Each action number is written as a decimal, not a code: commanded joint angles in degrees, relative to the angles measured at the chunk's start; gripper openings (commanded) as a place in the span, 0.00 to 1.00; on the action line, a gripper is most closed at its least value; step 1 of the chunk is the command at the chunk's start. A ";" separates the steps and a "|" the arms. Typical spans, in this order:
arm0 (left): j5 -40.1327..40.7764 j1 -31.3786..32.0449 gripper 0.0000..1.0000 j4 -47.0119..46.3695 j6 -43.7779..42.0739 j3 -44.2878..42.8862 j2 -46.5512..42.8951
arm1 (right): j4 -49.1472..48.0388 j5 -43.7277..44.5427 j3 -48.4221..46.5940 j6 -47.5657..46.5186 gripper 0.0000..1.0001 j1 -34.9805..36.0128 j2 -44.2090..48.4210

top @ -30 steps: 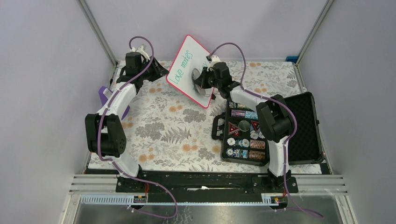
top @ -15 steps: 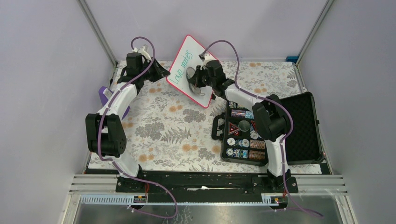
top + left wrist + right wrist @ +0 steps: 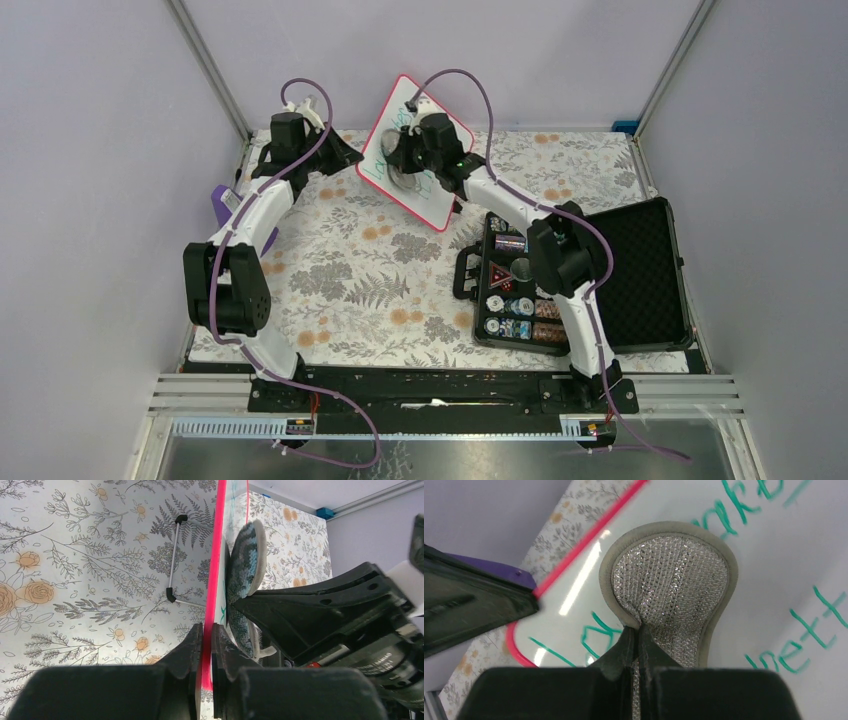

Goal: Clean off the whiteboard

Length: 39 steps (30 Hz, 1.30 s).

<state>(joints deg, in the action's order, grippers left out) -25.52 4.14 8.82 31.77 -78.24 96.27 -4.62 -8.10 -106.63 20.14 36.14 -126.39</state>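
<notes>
Whiteboard (image 3: 432, 198) is held up at a tilt in the upper middle of the top view, over the far part of the flowered desk (image 3: 380, 290). I have the left gripper (image 3: 206, 636) pinched tight on its red rim to steady it. The right gripper (image 3: 638, 639) is closed on a round mesh-faced eraser pad (image 3: 671, 575) that lies against the white face. Green writing (image 3: 799, 640) shows to the right of the pad, above it and at its lower left in the right wrist view. I judge the wiping barely under way, with most of the lettering left to clear.
</notes>
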 commanded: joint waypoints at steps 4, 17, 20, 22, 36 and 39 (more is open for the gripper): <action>-1.20 0.87 0.00 -3.16 -0.13 -0.65 0.39 | 5.74 -1.87 -14.74 -0.53 0.00 4.60 -6.39; -1.15 0.87 0.00 -3.12 -0.04 -0.59 -0.04 | 14.26 8.36 -9.35 4.98 0.00 -0.93 -8.36; -1.39 0.87 0.00 -3.11 0.09 -0.64 -0.13 | 8.96 6.78 -0.63 6.81 0.00 -2.27 -4.98; -1.69 0.87 0.00 -3.11 0.30 -0.64 -0.12 | 7.45 5.65 0.94 7.14 0.00 -2.47 -4.20; -2.22 1.72 0.00 -3.13 0.49 -0.69 -0.27 | 17.42 -0.91 -28.06 -1.19 0.00 4.86 -14.59; -2.23 1.75 0.00 -3.13 0.47 -0.69 -0.21 | 17.55 -3.19 -30.17 -1.28 0.00 5.58 -16.08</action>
<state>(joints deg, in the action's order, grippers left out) -24.38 3.95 8.49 31.33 -78.24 96.82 11.90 -4.05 -132.60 20.14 36.23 -139.04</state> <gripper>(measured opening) 0.077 0.023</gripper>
